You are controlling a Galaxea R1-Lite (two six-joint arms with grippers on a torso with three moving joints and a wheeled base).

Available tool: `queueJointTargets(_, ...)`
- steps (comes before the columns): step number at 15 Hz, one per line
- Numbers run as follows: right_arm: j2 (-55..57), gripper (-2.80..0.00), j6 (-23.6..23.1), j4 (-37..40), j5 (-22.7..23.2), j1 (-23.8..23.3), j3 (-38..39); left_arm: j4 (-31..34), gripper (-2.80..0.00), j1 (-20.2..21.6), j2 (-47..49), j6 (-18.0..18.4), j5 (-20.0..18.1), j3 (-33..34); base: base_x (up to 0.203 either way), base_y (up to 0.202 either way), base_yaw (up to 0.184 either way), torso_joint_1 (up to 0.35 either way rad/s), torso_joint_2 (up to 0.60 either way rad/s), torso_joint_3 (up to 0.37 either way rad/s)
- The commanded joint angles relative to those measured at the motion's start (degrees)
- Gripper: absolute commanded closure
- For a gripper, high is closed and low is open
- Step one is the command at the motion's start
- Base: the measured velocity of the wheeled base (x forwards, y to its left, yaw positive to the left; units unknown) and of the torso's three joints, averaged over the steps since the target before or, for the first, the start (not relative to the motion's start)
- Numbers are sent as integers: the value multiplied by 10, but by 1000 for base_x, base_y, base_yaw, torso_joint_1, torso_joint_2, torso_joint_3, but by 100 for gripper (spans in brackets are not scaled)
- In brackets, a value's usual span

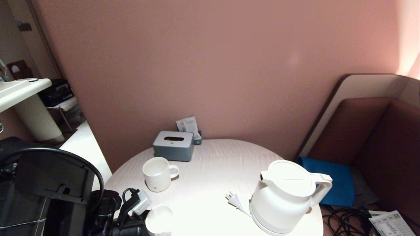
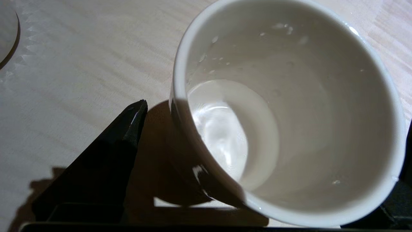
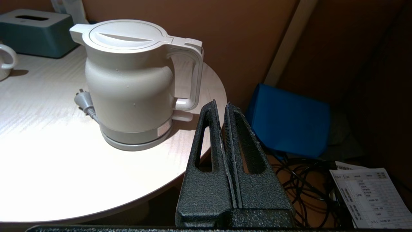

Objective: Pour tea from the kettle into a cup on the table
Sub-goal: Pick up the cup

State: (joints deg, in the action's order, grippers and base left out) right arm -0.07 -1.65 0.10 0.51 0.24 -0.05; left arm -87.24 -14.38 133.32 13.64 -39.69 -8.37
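Head view: table (image 1: 210, 164) | kettle (image 1: 283, 200) upright on its base, near right edge, plug (image 1: 232, 198) beside it | cup (image 2: 286, 112) at near left edge, between fingers of released left pincer (image 2: 257, 135) | right pincer (image 3: 222, 108) clenched, empty, off table beside kettle handle

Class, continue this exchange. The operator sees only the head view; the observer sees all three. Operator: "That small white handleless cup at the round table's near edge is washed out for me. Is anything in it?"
Observer: The left wrist view shows droplets on the inner wall of the small white handleless cup and what looks like a shallow clear pool at the bottom.
Operator: Is the left gripper holding it?
Observer: No. The left gripper is open around the cup, and its black finger stands apart from the wall.
Operator: Where's the right gripper?
Observer: The right gripper is shut, beyond the table's edge, short of the handle of the large white plastic electric kettle.
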Motion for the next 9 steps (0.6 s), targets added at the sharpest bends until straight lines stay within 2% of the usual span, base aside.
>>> queueJointTargets(1,1,0,0,0,0,0,0,-27,-280,-4,3,-6,2,0,0,0,0,0,0,0)
queueJointTargets(4,1,0,0,0,0,0,0,-27,-280,-4,12,-14,15,1,0,0,0,0,0,0)
queueJointTargets(5,1,0,0,0,0,0,0,-27,0,-4,12,-15,15,0,0,0,0,0,0,0)
queueJointTargets(9,1,0,0,0,0,0,0,-27,0,-4,12,-20,16,-2,0,0,0,0,0,0)
